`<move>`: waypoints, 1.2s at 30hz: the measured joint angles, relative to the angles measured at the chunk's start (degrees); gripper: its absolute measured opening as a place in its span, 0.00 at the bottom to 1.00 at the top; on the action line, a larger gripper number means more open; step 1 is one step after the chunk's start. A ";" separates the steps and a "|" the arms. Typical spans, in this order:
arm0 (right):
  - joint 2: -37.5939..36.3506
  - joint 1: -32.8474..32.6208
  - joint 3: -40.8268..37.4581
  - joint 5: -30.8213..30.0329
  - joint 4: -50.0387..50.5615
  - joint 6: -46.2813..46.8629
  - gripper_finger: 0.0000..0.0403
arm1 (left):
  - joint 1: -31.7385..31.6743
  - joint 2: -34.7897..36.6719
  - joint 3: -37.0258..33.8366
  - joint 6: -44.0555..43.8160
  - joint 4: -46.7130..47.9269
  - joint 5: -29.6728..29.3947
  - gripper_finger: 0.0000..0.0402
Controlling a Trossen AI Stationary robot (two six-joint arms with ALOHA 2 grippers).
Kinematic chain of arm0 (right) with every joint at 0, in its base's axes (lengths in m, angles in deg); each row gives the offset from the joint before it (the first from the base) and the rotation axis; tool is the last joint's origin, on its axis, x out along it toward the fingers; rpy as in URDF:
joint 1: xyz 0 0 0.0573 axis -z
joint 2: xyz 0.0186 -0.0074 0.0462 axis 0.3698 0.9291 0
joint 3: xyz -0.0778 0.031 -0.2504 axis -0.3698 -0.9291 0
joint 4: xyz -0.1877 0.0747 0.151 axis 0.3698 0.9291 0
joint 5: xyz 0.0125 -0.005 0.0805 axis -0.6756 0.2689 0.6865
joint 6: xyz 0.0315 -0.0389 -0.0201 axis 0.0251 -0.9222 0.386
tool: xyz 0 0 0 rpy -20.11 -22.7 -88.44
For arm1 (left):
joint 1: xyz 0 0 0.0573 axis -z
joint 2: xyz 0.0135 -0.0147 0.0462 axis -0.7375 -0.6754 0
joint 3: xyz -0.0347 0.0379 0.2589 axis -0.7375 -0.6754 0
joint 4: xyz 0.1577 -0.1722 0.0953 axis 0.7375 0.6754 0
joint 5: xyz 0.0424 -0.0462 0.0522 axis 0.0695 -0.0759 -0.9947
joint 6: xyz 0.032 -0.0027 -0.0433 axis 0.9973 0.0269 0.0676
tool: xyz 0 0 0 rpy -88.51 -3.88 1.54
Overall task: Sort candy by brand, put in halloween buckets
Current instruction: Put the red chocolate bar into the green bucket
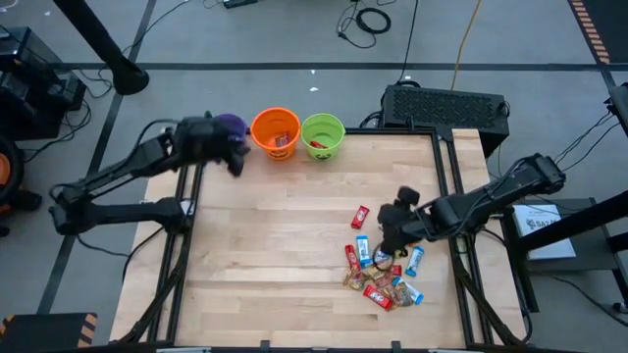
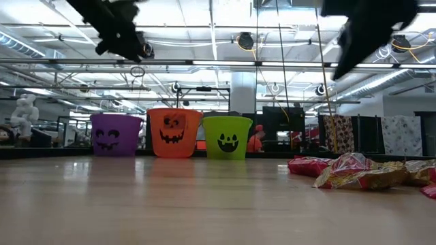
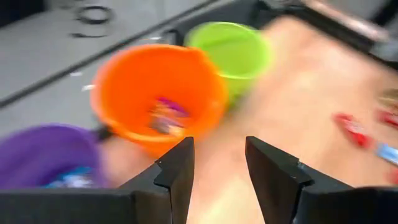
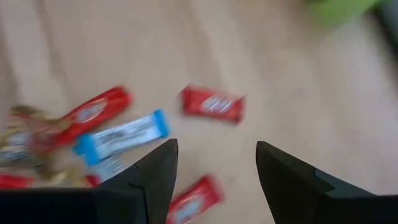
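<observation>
Setting: robotics lab or industrial workshop. Evidence: open ceiling with exposed ducts and strip lighting; grey concrete floor strewn with cables; wooden work surface on a metal frame; dark equipment case alongside.

Three buckets line the table's far edge; candy lies scattered near its right front.

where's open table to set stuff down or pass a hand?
Free: the bare wood on the table between the three buckets along the far edge (purple, orange, green) and the candy pile, especially the left half. Crowded: near-right, where the right gripper hovers over the pile. The left gripper hangs by the purple bucket.
</observation>
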 joint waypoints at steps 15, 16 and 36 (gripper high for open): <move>0.00 -1.30 -15.70 -0.03 -4.49 2.94 0.51 | 25.82 0.57 -16.28 2.55 -34.86 -4.04 0.38; -0.02 -0.27 -15.73 -0.32 -5.35 -0.39 0.50 | 26.20 0.22 -16.28 2.95 -35.15 -4.12 0.38; 2.45 0.57 -15.73 10.45 -11.48 28.49 0.43 | 30.54 -3.81 -16.26 1.90 -33.78 -4.22 0.38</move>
